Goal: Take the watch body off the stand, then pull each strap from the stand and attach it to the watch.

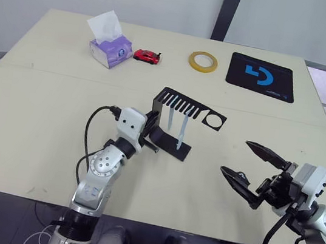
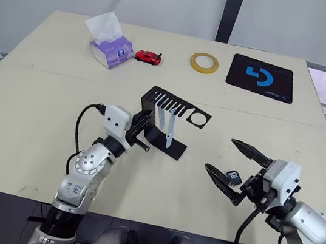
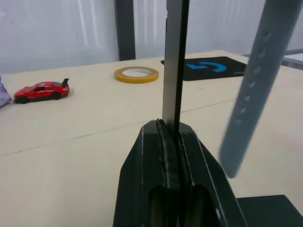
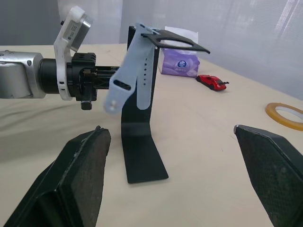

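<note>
Watch body (image 2: pixel 233 177) lies on the tabletop (image 1: pixel 44 98) below the right tool (image 2: pixel 230 163), already off the stand (image 1: pixel 178 121) and apparently not gripped. The right tool's jaws stand wide apart well above the small black case. Off to that tool's left, the left tool (image 3: pixel 170 142) is pinched closed on the stand's thin upright back, seemingly bracing it. Both pale-blue straps (image 1: pixel 175 126) hang from the comb-like slots of the stand's top plate, just beyond the left tool's fingertips, one marked with a row of small holes. Judged from this, the first step is complete: the case has been lifted clear and set down. What remains is the larger share, drawing each strap out of its slot and fitting it to the case, with neither strap yet detached. Well beyond both tools, at the tabletop's far side, sit a tissue box (image 1: pixel 109 48), a red toy car (image 1: pixel 147 56), a roll of yellow tape (image 1: pixel 203 61) and a black mat (image 1: pixel 262 76).
</note>
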### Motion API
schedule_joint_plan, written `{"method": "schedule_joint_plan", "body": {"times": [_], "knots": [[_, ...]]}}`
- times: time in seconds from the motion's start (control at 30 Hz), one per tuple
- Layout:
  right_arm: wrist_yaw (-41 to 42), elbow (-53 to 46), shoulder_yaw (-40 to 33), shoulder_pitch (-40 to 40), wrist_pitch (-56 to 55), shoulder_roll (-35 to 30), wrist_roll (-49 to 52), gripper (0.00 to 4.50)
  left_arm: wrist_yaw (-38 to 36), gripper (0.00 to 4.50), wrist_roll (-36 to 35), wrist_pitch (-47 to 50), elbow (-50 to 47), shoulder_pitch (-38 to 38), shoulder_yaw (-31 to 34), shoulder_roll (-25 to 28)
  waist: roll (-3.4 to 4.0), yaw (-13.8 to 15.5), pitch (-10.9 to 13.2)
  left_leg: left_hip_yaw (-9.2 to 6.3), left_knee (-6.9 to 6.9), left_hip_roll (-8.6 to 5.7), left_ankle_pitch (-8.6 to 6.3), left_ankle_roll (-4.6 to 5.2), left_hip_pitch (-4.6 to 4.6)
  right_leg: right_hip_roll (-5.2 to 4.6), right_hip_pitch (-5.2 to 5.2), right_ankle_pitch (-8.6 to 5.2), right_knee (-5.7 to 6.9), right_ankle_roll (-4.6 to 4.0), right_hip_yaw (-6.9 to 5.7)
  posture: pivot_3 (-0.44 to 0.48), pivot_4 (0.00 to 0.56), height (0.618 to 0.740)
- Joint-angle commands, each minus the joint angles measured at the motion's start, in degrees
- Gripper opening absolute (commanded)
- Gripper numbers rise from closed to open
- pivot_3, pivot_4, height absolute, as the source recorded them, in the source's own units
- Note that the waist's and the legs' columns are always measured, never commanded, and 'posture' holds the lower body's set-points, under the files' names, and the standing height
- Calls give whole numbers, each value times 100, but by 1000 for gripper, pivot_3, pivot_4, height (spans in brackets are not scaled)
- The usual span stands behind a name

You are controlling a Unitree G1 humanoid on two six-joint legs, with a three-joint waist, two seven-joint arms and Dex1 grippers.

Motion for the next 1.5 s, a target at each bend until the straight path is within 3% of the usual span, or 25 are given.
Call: {"method": "schedule_joint_plan", "body": {"times": [0.03,0.23,0.4,0.57,0.67,0.9,1.5], "knots": [[-114,-342,-141,81,-132,67,-7,4500,69,41,54,-114,-168,-197,-13,-45,0,-1,0,0,0,0,0,0,0,0,0,0,0,0,0,0,150,740],[-731,-670,115,94,345,257,-8,4500,594,41,377,-68,66,-543,235,-82,-1,1,0,0,-1,0,0,0,0,0,-1,0,0,0,0,0,150,740],[-1937,-886,758,-295,1235,678,-361,4500,1032,41,560,-110,413,-826,262,-282,-1,-11,1,-1,-3,1,0,-1,-1,0,-2,0,0,0,1,0,150,740],[-2516,-804,1530,-907,1528,1190,-701,4500,1390,41,629,-42,535,-830,343,-493,-3,-5,0,-1,-1,0,2,-3,-16,-1,-16,0,1,0,1,0,150,740],[-2885,-593,2011,-1311,1572,1610,-1114,4500,1492,41,608,35,562,-840,387,-592,-3,-12,-1,-3,26,1,9,-9,-68,7,-63,1,27,1,-4,0,150,740],[-3476,317,2905,-2234,1270,2637,-2061,4500,1490,41,476,290,499,-795,433,-733,-3,-36,-1,-8,46,2,9,-5,-76,16,-60,1,33,1,-13,0,150,740],[-3877,2235,2868,-3433,142,3666,-2870,4500,1423,41,634,657,215,-875,378,-596,-3,-163,-2,-8,50,2,10,-3,-80,20,-60,1,43,2,-15,0,150,740]]}}
